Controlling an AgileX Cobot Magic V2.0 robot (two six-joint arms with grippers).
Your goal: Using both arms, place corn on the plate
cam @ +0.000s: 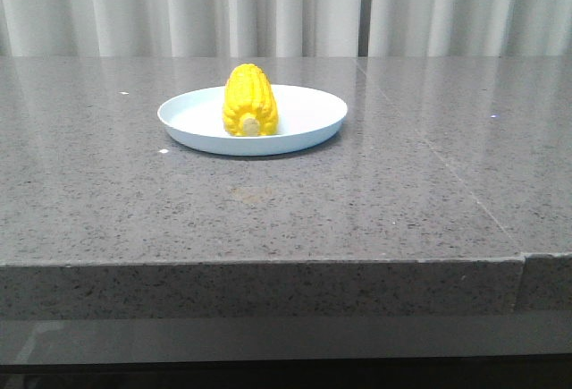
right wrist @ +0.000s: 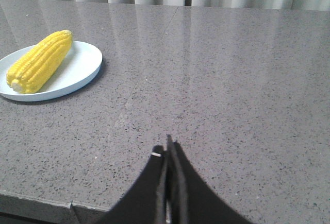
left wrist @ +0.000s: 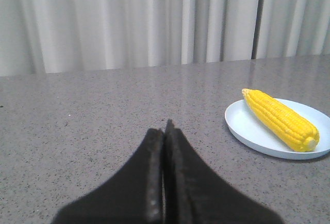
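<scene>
corn (cam: 249, 102) lies on plate (cam: 304, 125), long axis running away from robot, both tools (left wrist: 164, 131) (right wrist: 168, 147) pressed together, apart from it well above desk (cam: 402, 201).

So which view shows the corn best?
Left wrist view: the corn lies full length on the plate, kernel rows clear. Right wrist view also shows its length, nearer the frame edge. Front view shows it end-on, stub toward the camera.

The left gripper (left wrist: 165, 131) is closed, its two black pointed fingers (left wrist: 152, 183) pressed flat together and holding nothing. The right gripper (right wrist: 168, 147) is closed in the same way, with its dark fingers (right wrist: 180, 193) touching along their length. Neither arm appears in the front view.
</scene>
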